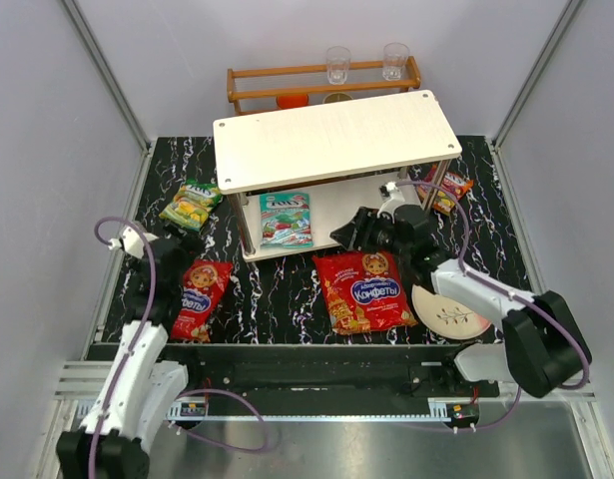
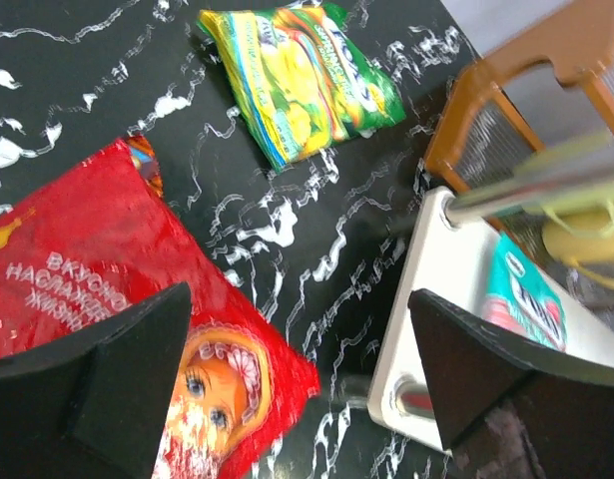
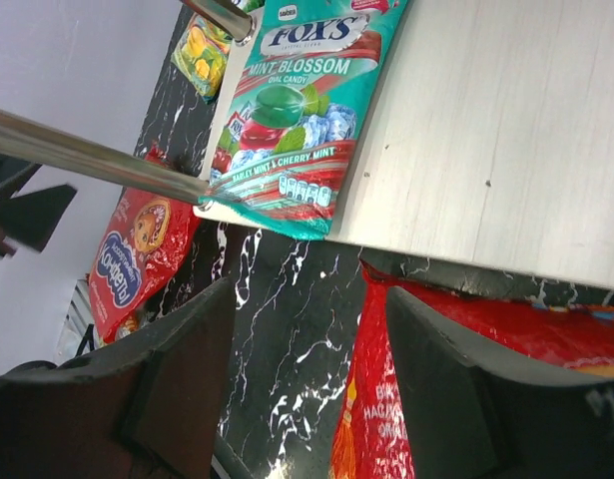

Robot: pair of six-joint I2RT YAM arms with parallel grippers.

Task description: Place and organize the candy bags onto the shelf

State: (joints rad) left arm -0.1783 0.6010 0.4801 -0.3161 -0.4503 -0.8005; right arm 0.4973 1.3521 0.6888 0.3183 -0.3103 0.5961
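Note:
The white two-tier shelf (image 1: 336, 135) stands at the middle back. A teal bag (image 1: 286, 219) lies on its lower board, also in the right wrist view (image 3: 287, 110). A green-yellow bag (image 1: 190, 205) lies left of the shelf. One large red bag (image 1: 200, 297) lies at the left, another (image 1: 364, 290) in front of the shelf. A small red-orange bag (image 1: 449, 188) lies at the shelf's right. My left gripper (image 1: 183, 246) is open above the left red bag's top end (image 2: 137, 299). My right gripper (image 1: 348, 233) is open, low at the shelf's front edge, beside the middle red bag (image 3: 466, 399).
A pink-and-cream plate (image 1: 448, 314) lies at the front right under my right arm. A brown wooden rack (image 1: 321, 82) with two glasses stands behind the shelf. Grey walls close in both sides. The shelf's metal posts (image 3: 97, 160) stand near both grippers.

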